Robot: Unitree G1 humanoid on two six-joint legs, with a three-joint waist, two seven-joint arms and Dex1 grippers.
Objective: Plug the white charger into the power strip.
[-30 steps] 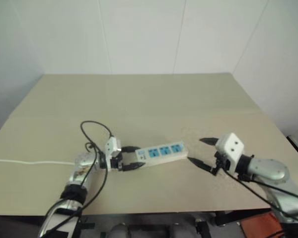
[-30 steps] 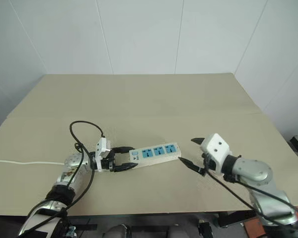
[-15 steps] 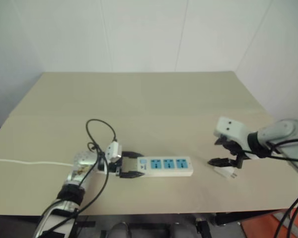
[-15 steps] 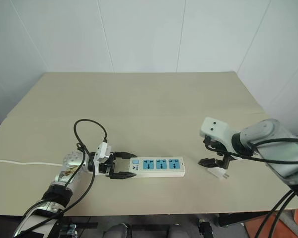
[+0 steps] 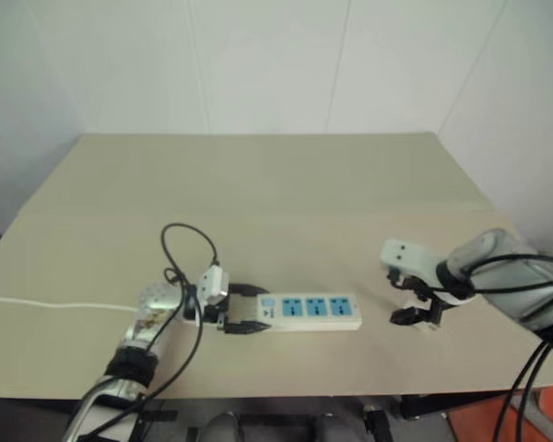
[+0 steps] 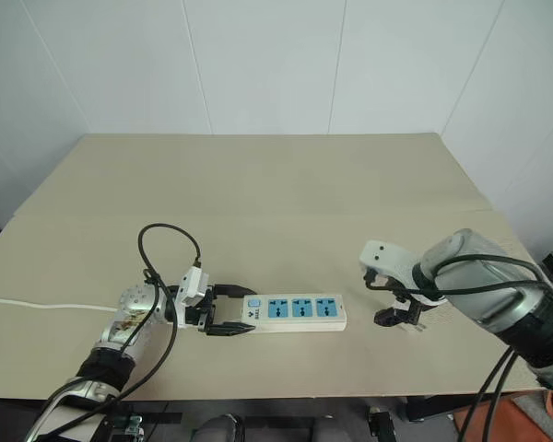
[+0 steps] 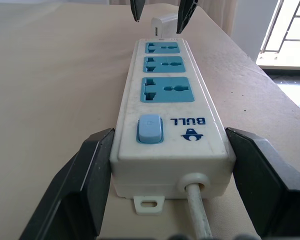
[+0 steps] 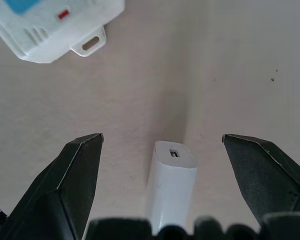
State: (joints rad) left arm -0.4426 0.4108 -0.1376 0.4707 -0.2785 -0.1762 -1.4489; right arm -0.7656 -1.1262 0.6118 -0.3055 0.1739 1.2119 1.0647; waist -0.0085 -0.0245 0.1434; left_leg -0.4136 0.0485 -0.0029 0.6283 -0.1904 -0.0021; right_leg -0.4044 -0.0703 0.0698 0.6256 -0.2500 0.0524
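Left arm low and extended across the front, left gripper (image 6: 229, 311) level, pointing toward the robot's right, fingers (image 7: 92, 175) pressed against both sides of the power strip (image 6: 295, 312) at its switch end. Right arm bent in from the right, wrist pitched steeply down, right gripper (image 8: 162, 165) spread wide, straddling the white charger (image 8: 171, 177), fingers clear of it.

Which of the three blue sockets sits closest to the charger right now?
The end socket farthest from the power strip's blue switch and cord: it faces the white charger, which lies on the table between the right gripper's open fingers.
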